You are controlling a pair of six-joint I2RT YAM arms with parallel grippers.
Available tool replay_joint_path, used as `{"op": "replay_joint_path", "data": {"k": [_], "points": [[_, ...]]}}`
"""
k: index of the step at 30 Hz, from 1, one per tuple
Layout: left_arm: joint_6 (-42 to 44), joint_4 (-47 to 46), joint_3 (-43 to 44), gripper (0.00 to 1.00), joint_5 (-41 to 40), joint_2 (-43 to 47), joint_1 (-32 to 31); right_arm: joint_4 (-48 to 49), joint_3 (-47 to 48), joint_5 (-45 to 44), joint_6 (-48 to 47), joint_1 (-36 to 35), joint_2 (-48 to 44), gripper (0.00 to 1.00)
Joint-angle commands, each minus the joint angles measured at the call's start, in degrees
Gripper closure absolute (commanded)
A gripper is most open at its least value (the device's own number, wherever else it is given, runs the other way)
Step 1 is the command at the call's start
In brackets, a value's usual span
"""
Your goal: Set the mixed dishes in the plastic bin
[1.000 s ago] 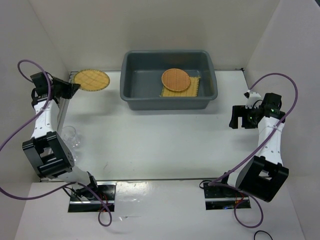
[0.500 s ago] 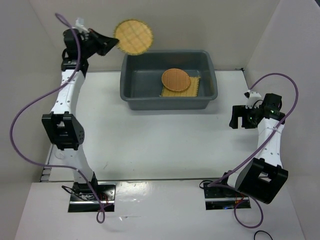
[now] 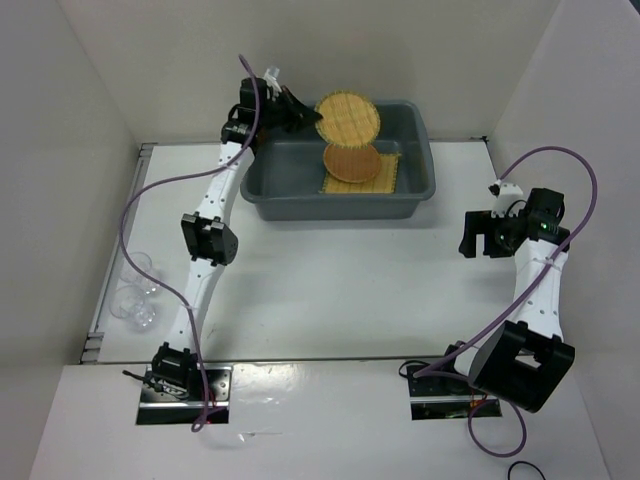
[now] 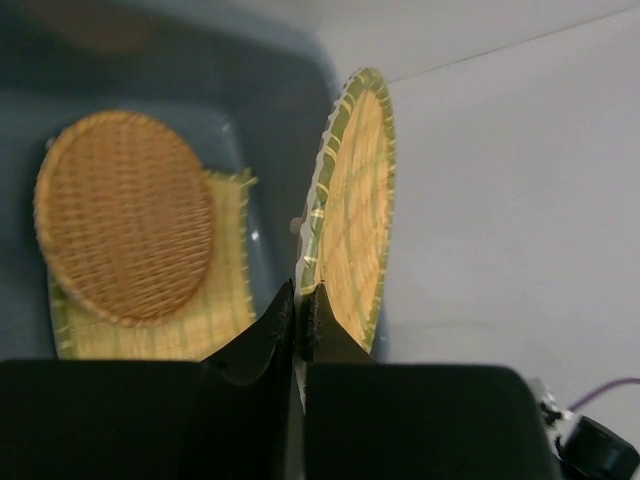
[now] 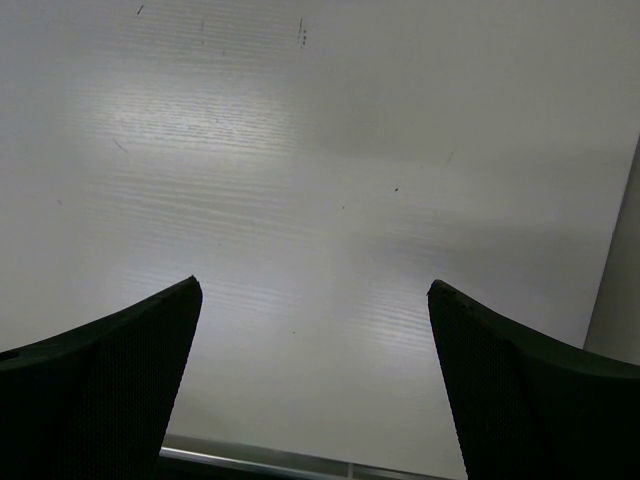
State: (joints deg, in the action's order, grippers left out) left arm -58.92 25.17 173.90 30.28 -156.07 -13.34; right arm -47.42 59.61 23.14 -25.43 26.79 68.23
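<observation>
The dark grey plastic bin (image 3: pixel 300 192) stands at the back of the table. Inside it an orange-brown disc (image 3: pixel 351 161) lies on a square yellow mat (image 3: pixel 388 178). My left gripper (image 3: pixel 312 113) is shut on the rim of the round yellow grid-patterned plate (image 3: pixel 348 118) and holds it tilted above the bin's back middle part. In the left wrist view the plate (image 4: pixel 355 200) stands edge-on in the gripper (image 4: pixel 303 290), with the disc (image 4: pixel 125 215) and mat (image 4: pixel 228 300) below. Small clear transparent items (image 3: pixel 135 292) sit at the table's left edge. My right gripper (image 3: pixel 478 235) is open over bare table.
White walls enclose the table at the back and on both sides. A metal rail (image 3: pixel 100 320) runs along the left edge beside the clear items. Only the white surface (image 5: pixel 320 180) shows between the right gripper's (image 5: pixel 313 283) fingers. Purple cables loop off both arms.
My left arm has lifted the round plate from the back left of the table and swung it right, over the bin. The right arm has not moved.
</observation>
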Motion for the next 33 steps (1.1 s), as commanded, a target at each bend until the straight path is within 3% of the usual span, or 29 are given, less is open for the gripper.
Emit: {"op": "replay_joint_path", "data": {"k": [1, 8, 25, 31, 32, 33], "points": [[-4.1, -1.8, 4.5, 1.0, 0.3, -4.3, -0.4, 2.3, -0.1, 0.2, -0.6, 0.7, -2.0, 0.02], [-5.4, -1.2, 5.9, 1.0, -2.2, -10.0, -1.7, 2.9, -0.1, 0.2, -0.6, 2.3, -2.0, 0.02], [-13.7, -12.3, 5.9, 0.99, -3.5, -20.1, -3.4, 2.9, -0.1, 1.3, -1.1, 7.8, -1.0, 0.02], [-14.2, -13.4, 5.9, 0.83, -4.7, -20.7, -3.9, 2.3, -0.1, 1.8, -1.1, 8.9, 0.1, 0.02], [-14.2, -13.4, 5.9, 0.72, -4.7, -20.7, -3.9, 2.3, -0.1, 1.8, -1.1, 8.9, 0.1, 0.02], [-14.2, -13.4, 5.9, 0.52, -4.7, -20.7, -3.9, 2.3, -0.1, 2.3, -1.6, 9.4, 0.1, 0.02]]}}
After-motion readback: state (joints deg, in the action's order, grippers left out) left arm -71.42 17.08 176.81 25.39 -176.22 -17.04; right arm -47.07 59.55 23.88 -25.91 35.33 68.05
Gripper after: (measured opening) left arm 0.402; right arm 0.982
